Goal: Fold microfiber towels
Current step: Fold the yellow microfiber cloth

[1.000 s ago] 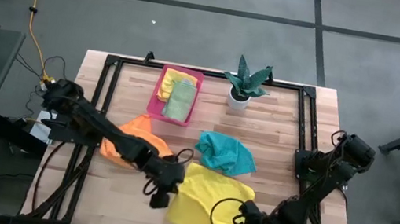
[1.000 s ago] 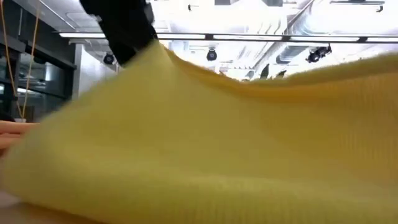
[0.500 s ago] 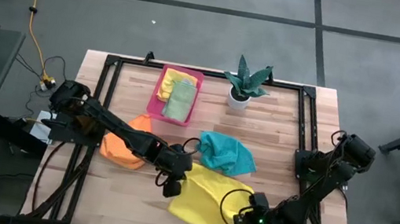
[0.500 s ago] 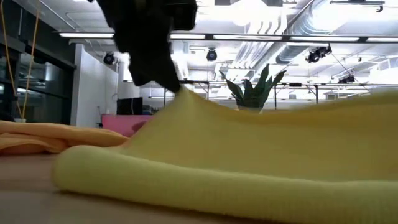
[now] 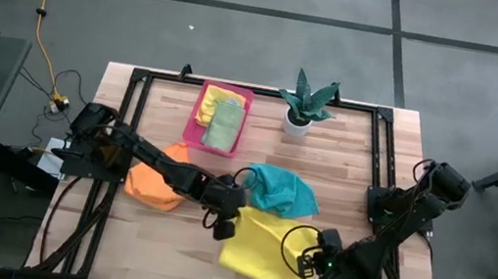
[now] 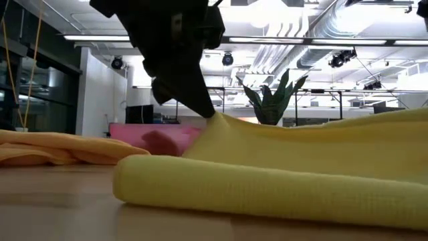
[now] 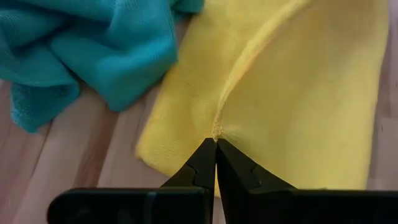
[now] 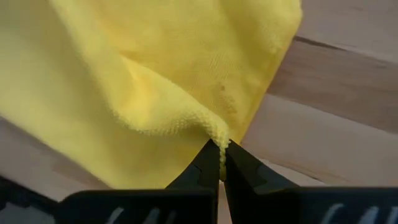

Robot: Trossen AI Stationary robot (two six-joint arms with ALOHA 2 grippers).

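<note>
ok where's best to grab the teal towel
Take the teal towel by its loose corner toward the right, coming straight down from above. It lies crumpled with no flat edge, and its near side touches the yellow towel that both grippers hold, so a low approach from there would likely snag it.

Evenly lit from bright ceiling strips [image 6: 221, 39] that glare white in the low view, soft faint shadows on the surface [image 5: 156, 234], near yellow towel [image 6: 281, 191] slightly blurred.
</note>
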